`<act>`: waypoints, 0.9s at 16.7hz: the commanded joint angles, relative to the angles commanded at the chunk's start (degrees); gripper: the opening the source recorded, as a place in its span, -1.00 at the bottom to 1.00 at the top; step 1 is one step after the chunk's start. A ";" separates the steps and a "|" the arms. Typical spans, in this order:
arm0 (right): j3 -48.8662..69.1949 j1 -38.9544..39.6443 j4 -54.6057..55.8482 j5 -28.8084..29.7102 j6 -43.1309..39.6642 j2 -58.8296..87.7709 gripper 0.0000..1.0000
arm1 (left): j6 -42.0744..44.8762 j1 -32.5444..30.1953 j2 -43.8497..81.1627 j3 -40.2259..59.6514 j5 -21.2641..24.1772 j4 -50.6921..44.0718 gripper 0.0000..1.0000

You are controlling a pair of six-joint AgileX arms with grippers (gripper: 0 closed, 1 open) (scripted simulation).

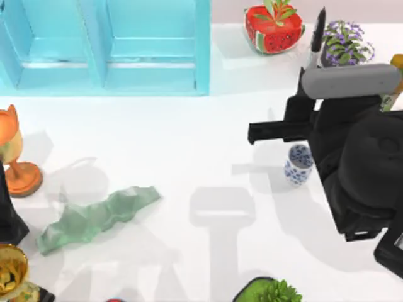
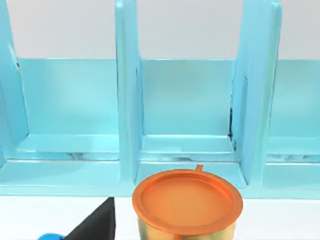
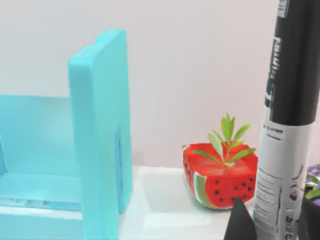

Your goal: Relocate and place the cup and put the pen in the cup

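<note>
Risk, main: pen (image 1: 316, 36) missing the narrow mouth of the cup (image 1: 298, 164) on descent, tip catching the rim and toppling that small waisted vessel. Cause, as judged: pen held upright and high at upper right of the top view, well apart from the cup at right of centre, so a sideways carry is needed before lowering.

Risk, secondary: slip of the pen within the grasp. Right gripper (image 3: 270, 220) clenched on the pen's lower barrel, dark fingers (image 3: 239, 220) either side of the label band in the right wrist view.

Risk, third: bulk of the right arm hanging just beside and partly over the cup; brushing contact possible.

Left gripper (image 2: 95, 227): parked at far left edge of the top view, jaw state not discernible.

Surroundings: watermelon planter (image 1: 274, 28) and purple-flowered plant (image 1: 345, 43) close to the pen, top right. Blue shelf rack (image 1: 107, 44) upper left. Orange goblet (image 1: 16, 154) left edge; gold goblet (image 1: 11, 270) lower left. Green crumpled form (image 1: 94, 217) lower left, well clear. Green plant (image 1: 274, 292) bottom centre.

Obstruction: nothing between pen and cup except the arm itself.
</note>
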 joint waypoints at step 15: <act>-9.85 -0.50 10.98 1.02 -3.37 -3.73 -1.00 | 0.00 0.00 0.00 0.00 0.00 0.00 1.00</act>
